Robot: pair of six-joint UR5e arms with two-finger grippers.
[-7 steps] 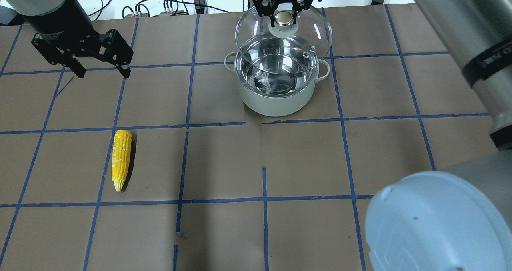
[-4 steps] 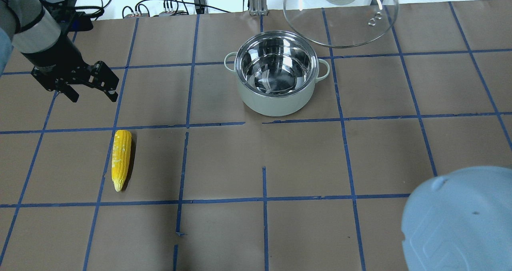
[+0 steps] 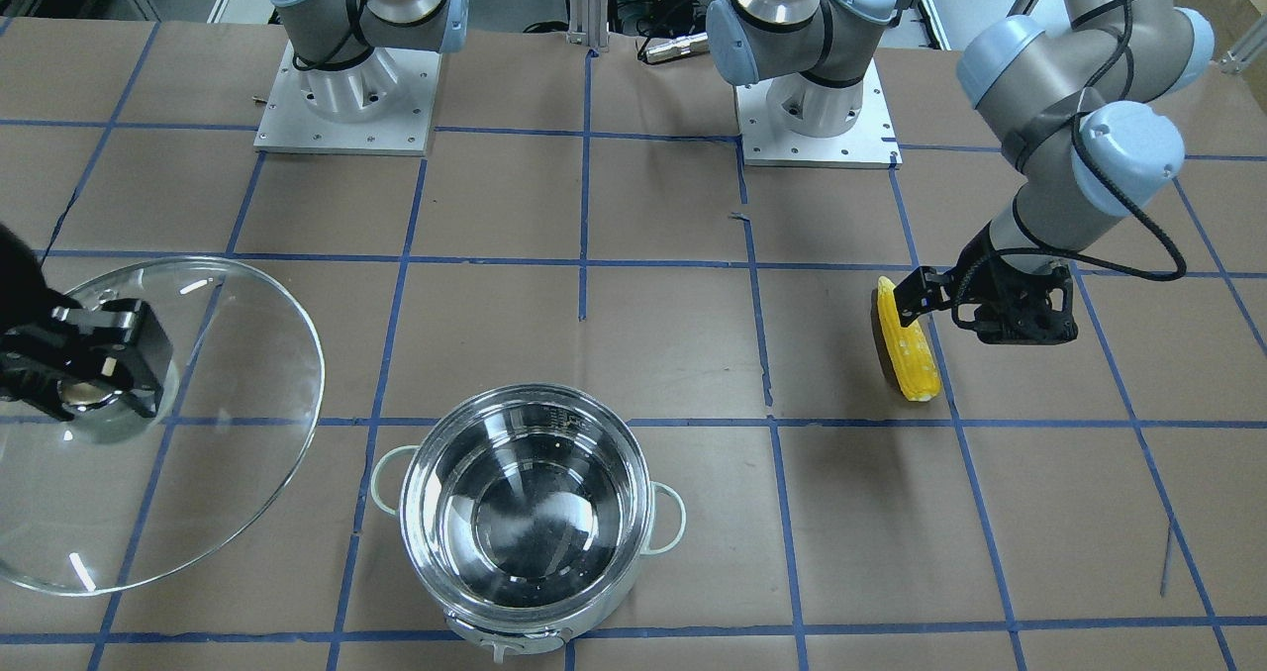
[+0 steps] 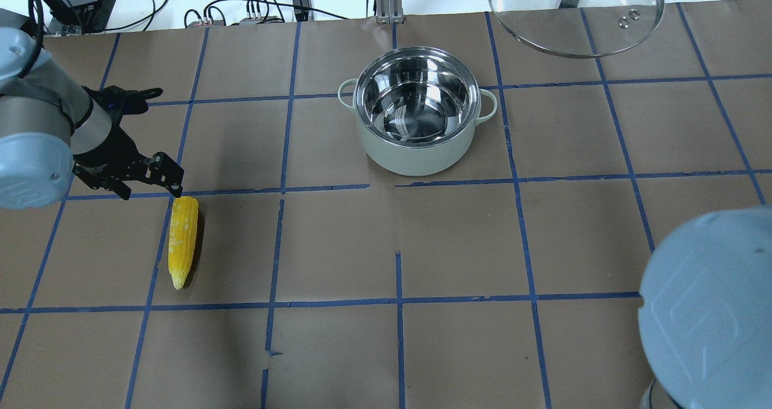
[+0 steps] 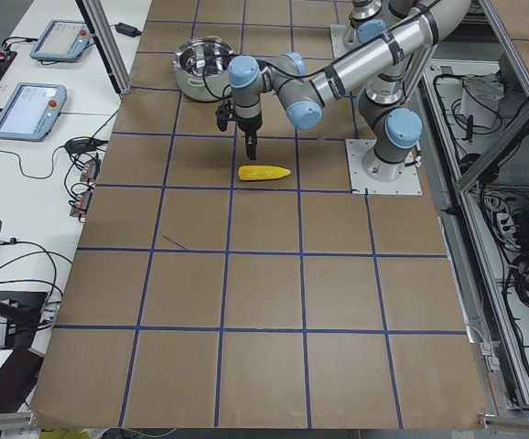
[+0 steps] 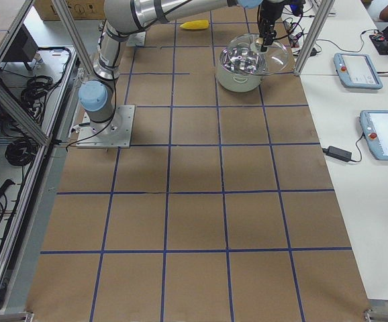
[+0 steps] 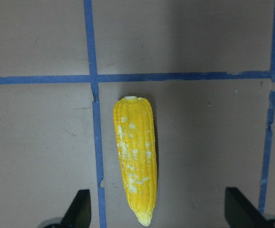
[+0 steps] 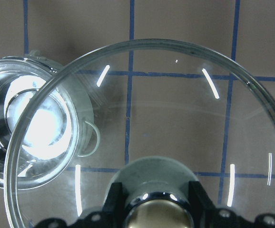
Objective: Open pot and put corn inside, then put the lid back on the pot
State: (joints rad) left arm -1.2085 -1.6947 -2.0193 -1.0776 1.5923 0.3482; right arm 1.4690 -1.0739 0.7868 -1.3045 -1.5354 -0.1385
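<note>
Nearer the robot than the pot [image 4: 416, 155] and well to its left, the corn [image 4: 183, 240] lies flat on the surface [image 4: 458, 240]. The left gripper [image 4: 151, 186] hovers by its blunt end, fingers spread wide. It looks stiff, light and ridged enough to resist slipping; pinch across the thick middle. Yellow kernel rows, pale flecks, pointed tip. Beyond the pot, rightward, the right gripper [image 3: 89, 379] clamps the lid [image 4: 579, 29] by its knob.

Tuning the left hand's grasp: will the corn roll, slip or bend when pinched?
The corn is round and lies on its side on the flat table, so a sideways nudge would probably roll it. It tapers to a point, so a pinch near the tip may squeeze it out; mid-body looks safer. It lies straight with no sag, so it is probably rigid.
</note>
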